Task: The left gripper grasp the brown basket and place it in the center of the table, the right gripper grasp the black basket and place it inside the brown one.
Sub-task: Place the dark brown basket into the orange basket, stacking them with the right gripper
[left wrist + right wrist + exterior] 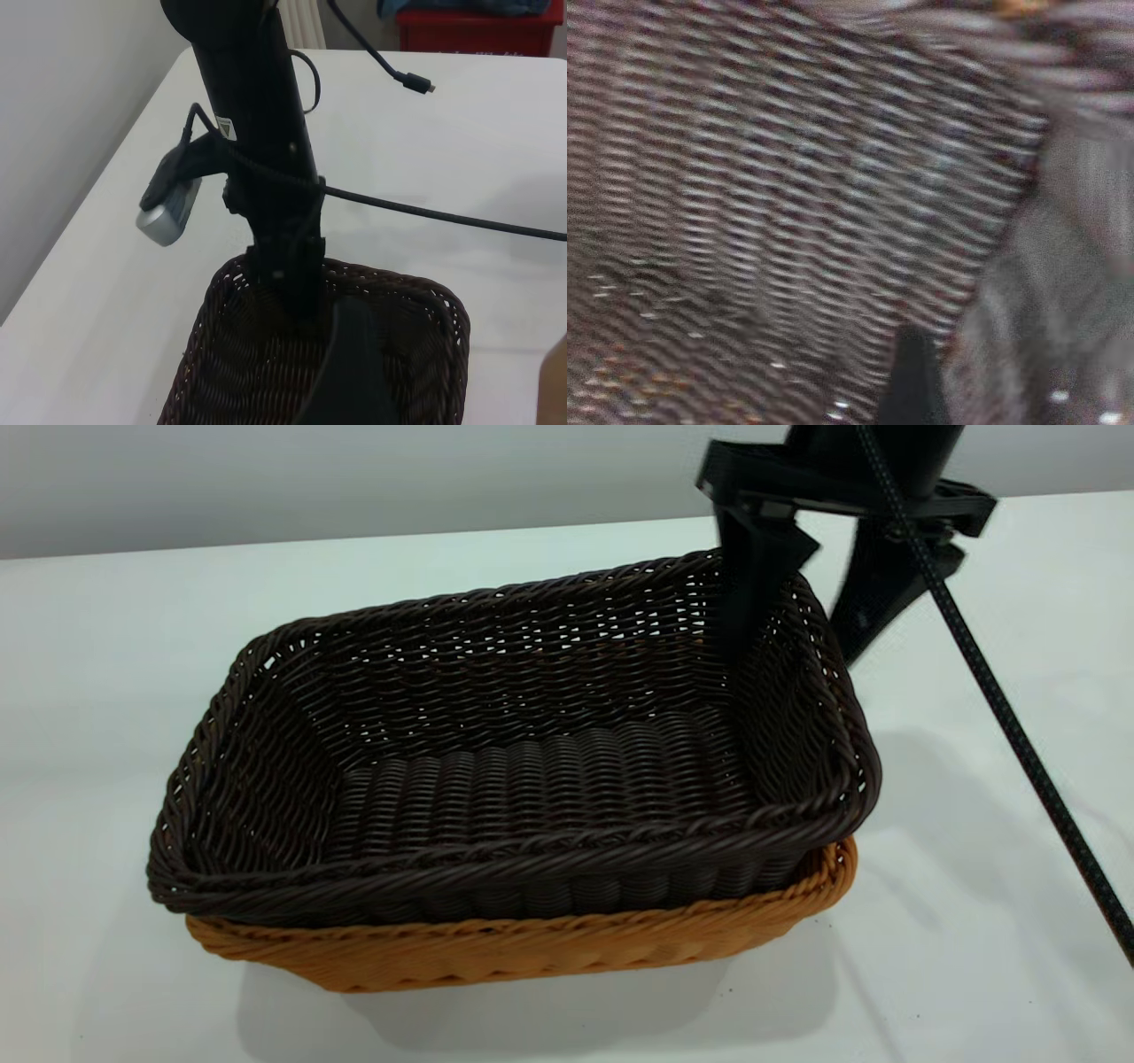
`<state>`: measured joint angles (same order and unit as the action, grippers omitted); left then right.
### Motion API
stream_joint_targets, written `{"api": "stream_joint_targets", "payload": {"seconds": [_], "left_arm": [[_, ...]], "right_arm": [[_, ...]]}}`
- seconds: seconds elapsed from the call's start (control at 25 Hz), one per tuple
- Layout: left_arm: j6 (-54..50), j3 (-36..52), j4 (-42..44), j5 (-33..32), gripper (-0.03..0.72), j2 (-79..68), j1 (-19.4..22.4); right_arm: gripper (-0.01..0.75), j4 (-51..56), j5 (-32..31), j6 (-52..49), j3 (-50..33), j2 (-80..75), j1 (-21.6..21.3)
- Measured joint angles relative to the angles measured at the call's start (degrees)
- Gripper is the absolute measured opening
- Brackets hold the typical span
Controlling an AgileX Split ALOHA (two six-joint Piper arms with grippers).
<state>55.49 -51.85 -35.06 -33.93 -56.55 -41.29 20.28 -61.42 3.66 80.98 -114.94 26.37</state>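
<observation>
The black basket (532,779) sits nested inside the brown basket (532,952) on the white table (115,646). Only the brown basket's rim and lower wall show under it. My right gripper (811,633) comes down from above and straddles the black basket's right end wall, one finger (753,593) inside and one outside. The fingers stand slightly apart from the wall, so it is open. The left wrist view shows the right arm (257,159) over the black basket (416,354). My left gripper is out of the exterior view. One of its fingers (350,372) shows, wide of anything, holding nothing.
A braided black cable (1001,700) hangs from the right arm across the table's right side. In the left wrist view a loose cable with a plug (416,84) lies on the far table, with a red box (478,31) beyond its edge.
</observation>
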Motion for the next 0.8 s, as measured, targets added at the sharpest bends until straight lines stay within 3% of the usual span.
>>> {"api": "stream_joint_targets", "payload": {"seconds": [0.44, 0.8], "left_arm": [[0.00, 0.00, 0.06, -0.17, 0.523, 0.00, 0.00], [-0.69, 0.00, 5.59, -3.05, 0.496, 2.79, 0.00]], "right_arm": [[0.543, 1.49, -8.59, 0.56, 5.94, 0.36, 0.00], [0.508, 5.09, -8.73, 3.41, 9.51, 3.18, 0.00]]}}
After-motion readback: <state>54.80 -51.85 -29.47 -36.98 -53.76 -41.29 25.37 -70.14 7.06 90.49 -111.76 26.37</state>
